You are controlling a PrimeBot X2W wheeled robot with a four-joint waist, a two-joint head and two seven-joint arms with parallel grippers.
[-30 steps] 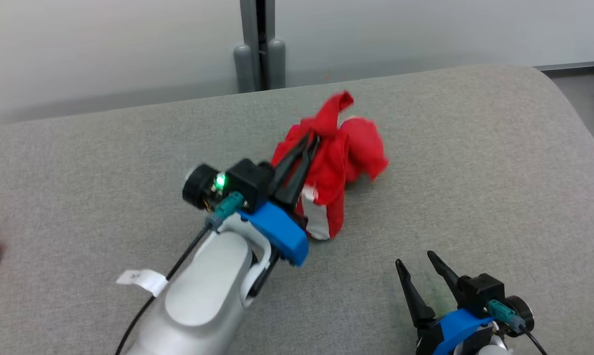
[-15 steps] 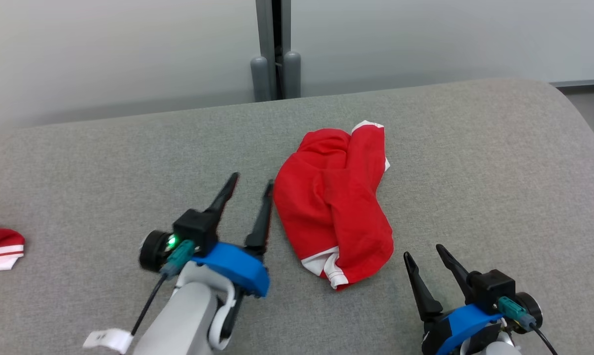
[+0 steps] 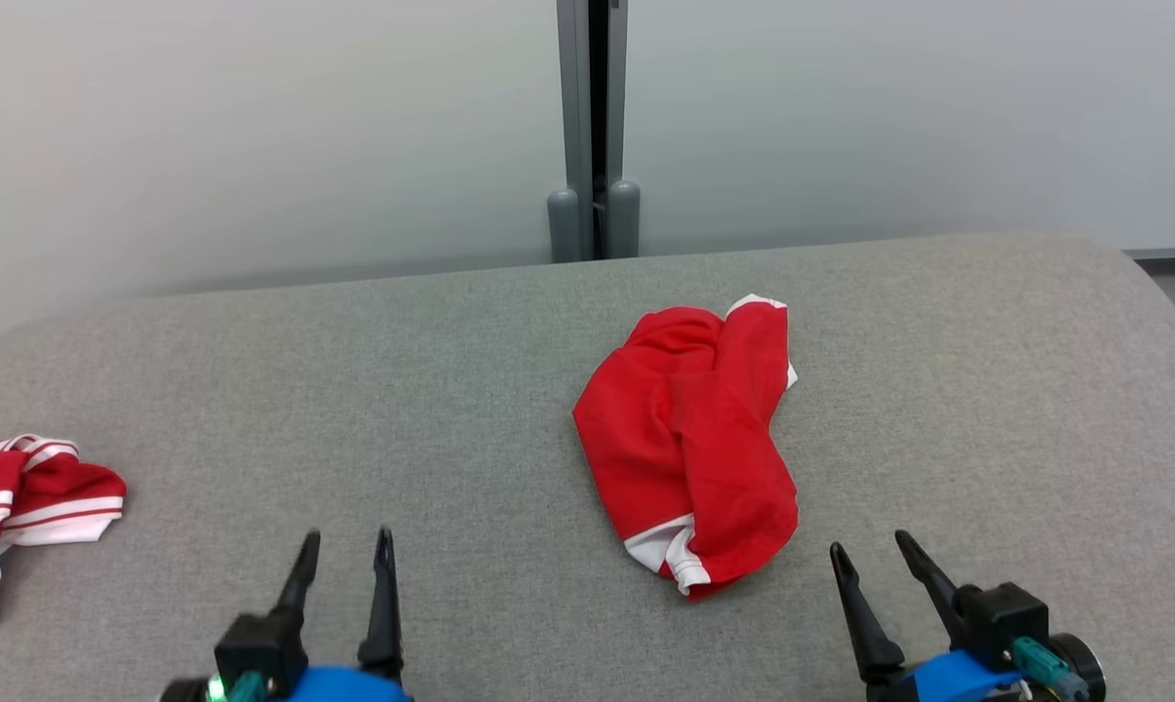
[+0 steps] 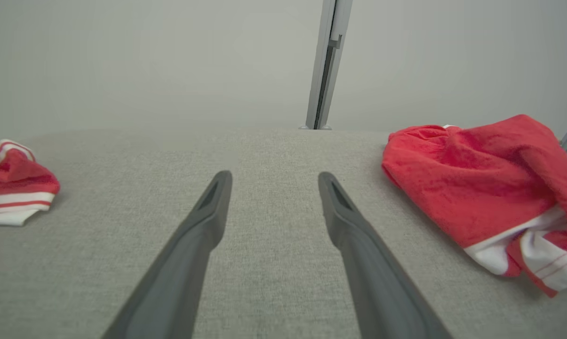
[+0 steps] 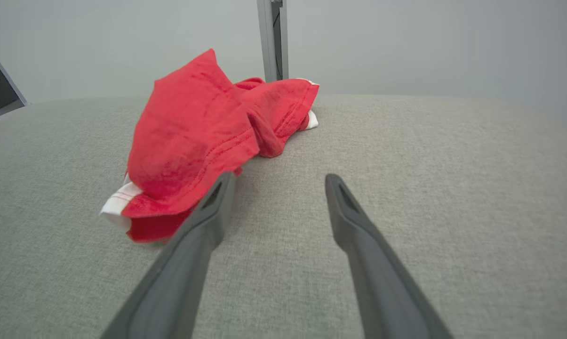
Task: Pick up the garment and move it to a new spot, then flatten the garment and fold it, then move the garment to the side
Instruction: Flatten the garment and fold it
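Observation:
A red garment [image 3: 689, 439] with white trim lies crumpled near the middle of the grey padded table [image 3: 353, 390]. In the left wrist view the garment [image 4: 481, 188] lies to the right of the fingers; in the right wrist view the garment [image 5: 208, 136] lies just ahead and left. My left gripper [image 3: 348, 541] stands open at the lower left, well apart from the garment, with nothing between its fingers. At the lower right my right gripper [image 3: 875, 546] is open too, its tips close to the garment's near hem.
A second red and white striped cloth [image 3: 21, 507] lies at the table's left edge, seen again as the cloth [image 4: 10, 188] in the left wrist view. A grey post [image 3: 592, 127] stands against the pale wall behind the table. The table's right end curves away.
My left gripper opened and let the garment drop onto the table, then drew back to the lower left. The camera tilted up. The right gripper stayed put.

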